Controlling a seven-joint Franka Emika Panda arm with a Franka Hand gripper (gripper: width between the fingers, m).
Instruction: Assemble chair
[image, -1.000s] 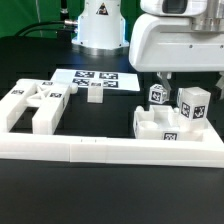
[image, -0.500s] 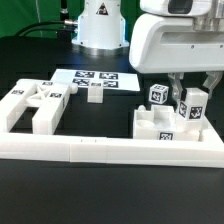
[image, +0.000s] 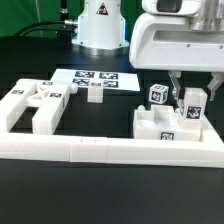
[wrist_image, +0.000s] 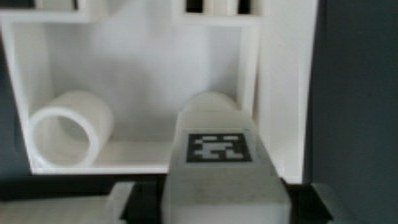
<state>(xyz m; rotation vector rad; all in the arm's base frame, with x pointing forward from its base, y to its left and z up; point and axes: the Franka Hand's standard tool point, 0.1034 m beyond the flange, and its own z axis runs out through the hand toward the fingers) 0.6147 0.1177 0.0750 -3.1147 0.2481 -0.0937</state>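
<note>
gripping tagged bar (image: 193, 110), pincer (image: 192, 97) clamped narrow on it; wrist view shows round piece (wrist_image: 63, 125) inside walled part (wrist_image: 143, 60).

The tool (wrist_image: 217, 203) is clamping a tagged white bar (wrist_image: 217, 172) between its 2 grey fingers (wrist_image: 125, 200), with 1 finger pressing on each side. The bar is showing 1 black-and-white square tag (wrist_image: 217, 147) to the camera. Beyond it, a white walled part (wrist_image: 151, 60) is lying on the dark table (wrist_image: 359, 100). A white ring-like piece (wrist_image: 63, 128) is sitting inside that part, near 1 side wall.
</note>
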